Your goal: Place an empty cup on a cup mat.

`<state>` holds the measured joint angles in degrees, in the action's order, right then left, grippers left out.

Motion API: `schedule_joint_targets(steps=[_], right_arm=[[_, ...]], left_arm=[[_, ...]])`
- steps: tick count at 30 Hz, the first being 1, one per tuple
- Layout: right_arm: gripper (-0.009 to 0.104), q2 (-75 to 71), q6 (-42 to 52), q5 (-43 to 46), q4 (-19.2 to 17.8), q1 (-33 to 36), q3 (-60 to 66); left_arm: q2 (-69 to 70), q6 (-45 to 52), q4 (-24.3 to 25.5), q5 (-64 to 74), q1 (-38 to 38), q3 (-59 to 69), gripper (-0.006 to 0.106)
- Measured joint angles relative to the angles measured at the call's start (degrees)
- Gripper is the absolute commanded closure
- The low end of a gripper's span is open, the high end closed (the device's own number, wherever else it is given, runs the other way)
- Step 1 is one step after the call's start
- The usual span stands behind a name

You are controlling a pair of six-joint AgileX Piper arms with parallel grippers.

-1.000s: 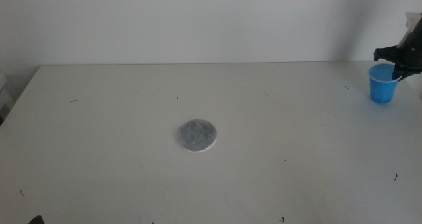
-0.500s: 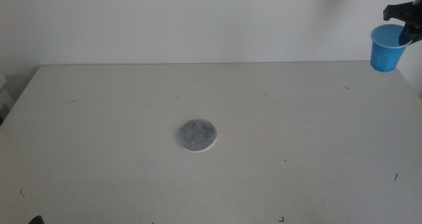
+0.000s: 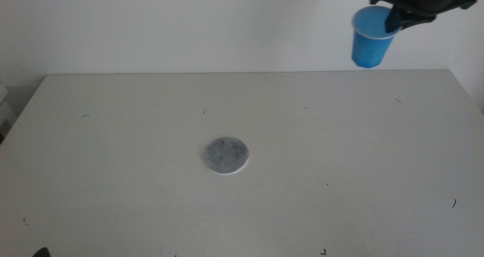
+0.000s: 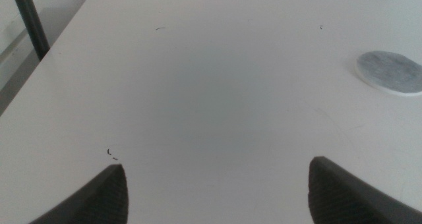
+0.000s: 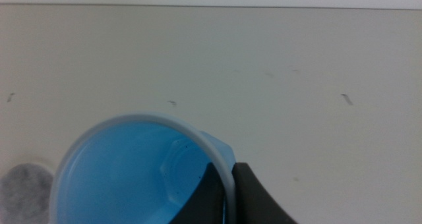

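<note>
The bright blue cup (image 3: pixel 371 36) hangs high above the table's far right, held by its rim in my right gripper (image 3: pixel 395 15), which is shut on it. In the right wrist view the cup (image 5: pixel 132 178) is empty, its pale rim pinched between the jaws of that gripper (image 5: pixel 232 184). The speckled grey cup mat (image 3: pixel 225 156) lies flat near the table's middle, far left of and below the cup; it also shows in the left wrist view (image 4: pixel 391 71) and at the edge of the right wrist view (image 5: pixel 23 191). My left gripper (image 4: pixel 217 184) is open and empty, low at the table's near left.
The white table (image 3: pixel 340 159) bears only small dark specks. A pale wall stands behind its far edge. A dark post (image 4: pixel 30 23) stands off the table's left side.
My right gripper has lifted the cup off the table at the far right and carried it up and to the left. The mat and the left arm have not moved.
</note>
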<state>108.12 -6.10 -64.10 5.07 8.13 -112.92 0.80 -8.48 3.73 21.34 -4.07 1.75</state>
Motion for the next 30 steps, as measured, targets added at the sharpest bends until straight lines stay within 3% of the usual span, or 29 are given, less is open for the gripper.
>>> schedule_joint_targets(steps=[15, 30], right_arm=[[0.096, 7.1, -2.6, 4.7, 0.6, 18.8, 0.0], [0.096, 16.9, -2.7, 11.6, 0.8, 25.4, 0.0]], left_arm=[[0.0, 0.0, 0.0, 0.0, 0.0, 0.0, -0.005], [0.0, 0.0, 0.0, 0.0, 0.0, 0.0, -0.005]])
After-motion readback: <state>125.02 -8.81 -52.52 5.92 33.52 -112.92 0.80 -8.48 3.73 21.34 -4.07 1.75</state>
